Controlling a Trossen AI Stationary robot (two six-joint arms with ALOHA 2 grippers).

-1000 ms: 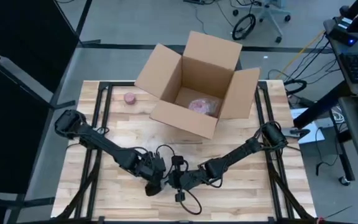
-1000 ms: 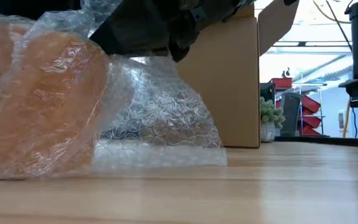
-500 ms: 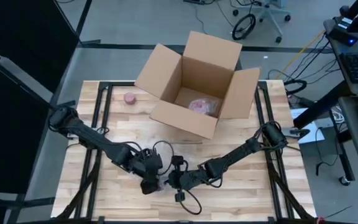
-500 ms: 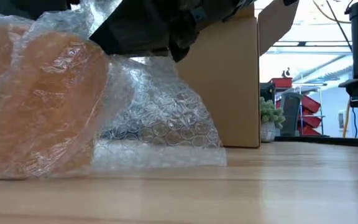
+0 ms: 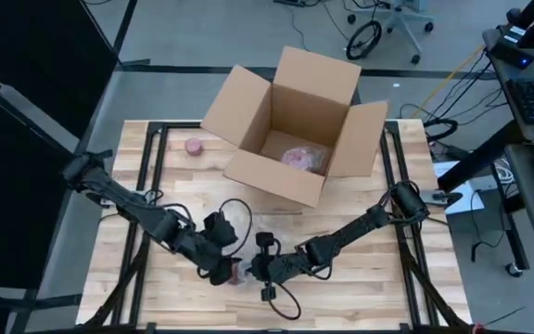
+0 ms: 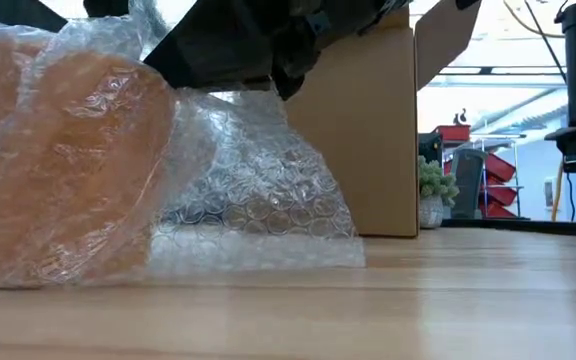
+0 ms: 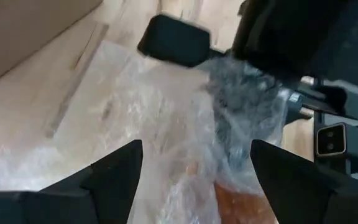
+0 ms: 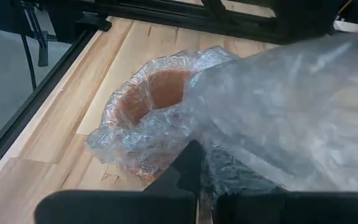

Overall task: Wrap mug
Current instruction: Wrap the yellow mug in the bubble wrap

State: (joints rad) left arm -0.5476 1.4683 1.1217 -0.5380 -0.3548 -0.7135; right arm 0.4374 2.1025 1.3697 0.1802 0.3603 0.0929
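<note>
The orange mug (image 8: pixel 157 93), half swathed in bubble wrap (image 6: pixel 258 190) on its side near the cardboard box (image 5: pixel 290 125), lies directly beyond the right gripper, which pinches the wrap's edge (the spread-fingered left gripper (image 7: pixel 194 165) is over the wrap).

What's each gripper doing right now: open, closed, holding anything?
Left gripper: open, over the bubble wrap around the mug.
Right gripper: closed on the bubble wrap.

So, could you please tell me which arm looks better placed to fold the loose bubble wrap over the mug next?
Probably the left: its end effector is open over the loose bubble wrap, while the right end effector is shut on the bubble wrap at the mug.
</note>
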